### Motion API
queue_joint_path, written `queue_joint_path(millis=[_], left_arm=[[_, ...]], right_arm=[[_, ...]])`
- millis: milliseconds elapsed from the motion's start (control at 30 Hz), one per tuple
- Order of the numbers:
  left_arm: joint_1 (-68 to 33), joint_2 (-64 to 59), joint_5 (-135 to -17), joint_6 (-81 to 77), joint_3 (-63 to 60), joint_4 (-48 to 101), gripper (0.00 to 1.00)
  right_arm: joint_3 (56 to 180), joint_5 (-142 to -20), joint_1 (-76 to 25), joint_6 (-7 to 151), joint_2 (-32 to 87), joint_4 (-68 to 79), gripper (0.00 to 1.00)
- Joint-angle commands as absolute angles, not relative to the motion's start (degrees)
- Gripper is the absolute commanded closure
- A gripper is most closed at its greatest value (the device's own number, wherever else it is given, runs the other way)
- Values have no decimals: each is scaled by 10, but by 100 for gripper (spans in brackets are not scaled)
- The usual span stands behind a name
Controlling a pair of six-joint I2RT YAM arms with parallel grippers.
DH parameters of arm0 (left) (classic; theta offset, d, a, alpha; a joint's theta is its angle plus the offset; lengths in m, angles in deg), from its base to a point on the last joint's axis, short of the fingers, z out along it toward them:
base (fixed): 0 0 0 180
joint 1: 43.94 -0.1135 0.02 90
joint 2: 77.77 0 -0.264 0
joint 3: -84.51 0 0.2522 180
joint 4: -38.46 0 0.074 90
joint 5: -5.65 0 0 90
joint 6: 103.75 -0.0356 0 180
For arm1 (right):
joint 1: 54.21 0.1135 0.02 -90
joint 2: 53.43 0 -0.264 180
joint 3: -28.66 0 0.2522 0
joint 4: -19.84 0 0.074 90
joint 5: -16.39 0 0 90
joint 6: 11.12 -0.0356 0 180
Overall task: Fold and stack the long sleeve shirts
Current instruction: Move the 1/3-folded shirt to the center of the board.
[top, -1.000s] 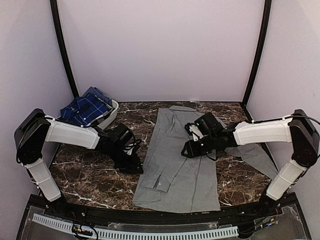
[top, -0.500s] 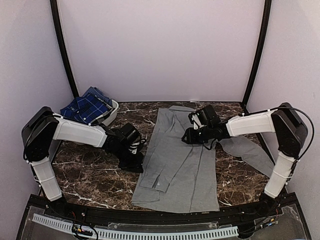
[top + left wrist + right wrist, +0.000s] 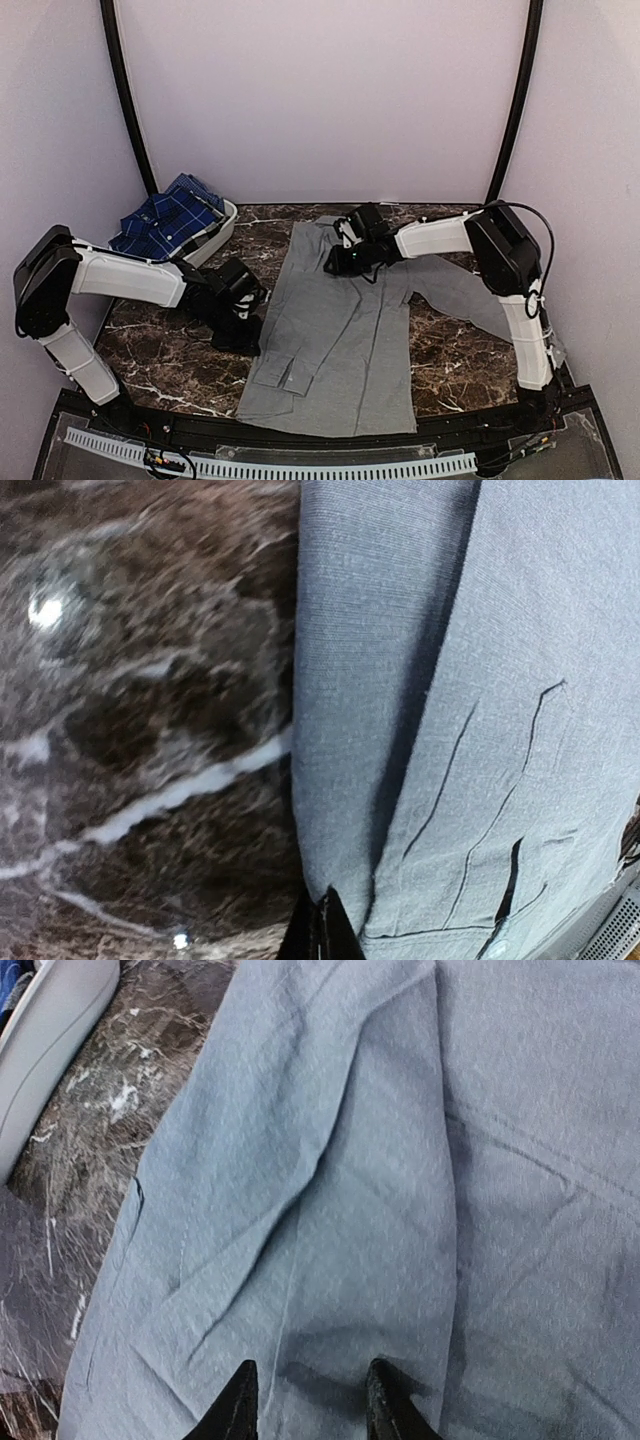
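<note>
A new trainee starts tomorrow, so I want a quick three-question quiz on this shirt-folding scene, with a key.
1. True or false: the plaid shirt lies spread on the marble table.
2. The left gripper is shut on which part of the grey shirt? A collar; B left edge; C right sleeve.
3. Which gripper is nearer the grey shirt's collar?
Key: 1 false, it is heaped in the white basket; 2 B; 3 the right gripper.
</note>
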State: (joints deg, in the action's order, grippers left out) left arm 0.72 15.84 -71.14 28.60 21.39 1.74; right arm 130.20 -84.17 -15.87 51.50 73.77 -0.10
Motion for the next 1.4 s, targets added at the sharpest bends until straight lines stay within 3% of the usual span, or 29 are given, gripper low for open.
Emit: queue_joint_path(millis=[0,167,500,633,767,933,1367], left_arm=[[2,107,-735,312,258,-27,100],[-12,79,-738,317,285,-26,100],[-33,86,-749,280,248,-34,100],[-34,90,-748,268,233,-41,89],[-34,75,-781,259,211,-64,78],[-34,66,-829,242,152,-96,70],[-31,172,-747,196,24,3,67]], right_arm=[[1417,-852,-124,530,818,-50,66],[1544,-848,-113,541,888,-114,66],[1652,-811,-126,579,897,-184,64],[1641,-806,-135,593,856,-200,61],[1555,-795,-148,598,770,-180,59],[1410,-765,-174,593,653,-149,58],[1003,-680,-334,517,335,-108,57]])
